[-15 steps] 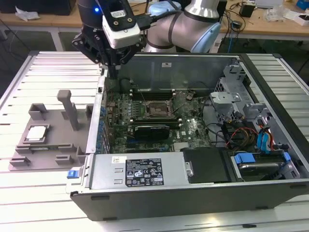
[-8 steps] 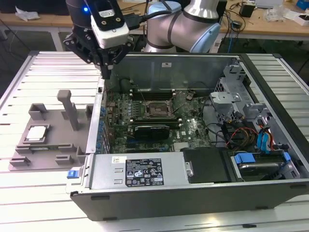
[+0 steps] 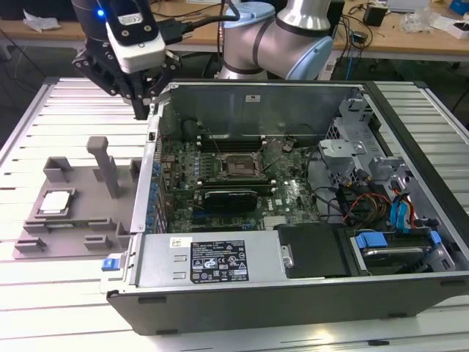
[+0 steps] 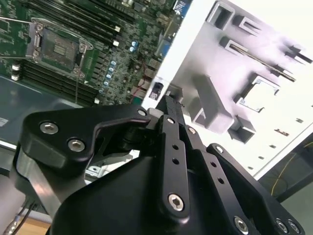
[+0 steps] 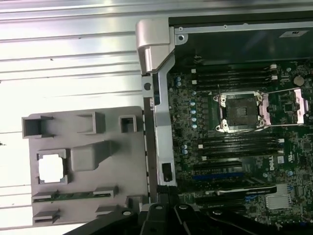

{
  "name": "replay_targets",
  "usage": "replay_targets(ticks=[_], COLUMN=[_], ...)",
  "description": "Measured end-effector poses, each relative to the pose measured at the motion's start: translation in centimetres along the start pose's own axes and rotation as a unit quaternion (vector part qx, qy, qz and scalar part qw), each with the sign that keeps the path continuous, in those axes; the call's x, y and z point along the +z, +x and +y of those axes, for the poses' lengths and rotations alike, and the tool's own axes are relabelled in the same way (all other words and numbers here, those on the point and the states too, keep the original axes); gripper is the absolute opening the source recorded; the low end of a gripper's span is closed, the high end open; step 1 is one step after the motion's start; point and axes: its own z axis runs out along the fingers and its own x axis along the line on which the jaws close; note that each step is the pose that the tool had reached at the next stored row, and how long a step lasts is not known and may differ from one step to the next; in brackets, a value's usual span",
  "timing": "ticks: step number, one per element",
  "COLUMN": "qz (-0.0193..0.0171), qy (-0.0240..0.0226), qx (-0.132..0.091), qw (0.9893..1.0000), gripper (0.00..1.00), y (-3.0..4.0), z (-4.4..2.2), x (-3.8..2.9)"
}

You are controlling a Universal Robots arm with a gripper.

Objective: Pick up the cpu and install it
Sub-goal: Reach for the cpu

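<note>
cpu [image 3: 56, 202] in grey tray [image 3: 82, 221], well apart from the pincer [image 3: 139, 110]

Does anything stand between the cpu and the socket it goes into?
Yes. The case's side wall rises between the cpu in the grey tray and the socket; the tray's upright post also stands between them.

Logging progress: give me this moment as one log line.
gripper shut, empty, over case wall | cpu in grey tray | socket open, empty | install not done
</note>
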Motion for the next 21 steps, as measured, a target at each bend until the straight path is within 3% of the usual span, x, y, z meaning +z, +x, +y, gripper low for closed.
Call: replay_targets(ticks=[16,21], qz=[0.0000,0.0000], qy=[0.0000,0.0000], qx=[0.000,0.000], qw=[1.0000,1.0000], gripper=[0.11,0.11], y=[3.44,5.50], z=[-0.23,-0.37], x=[-0.06,-0.08])
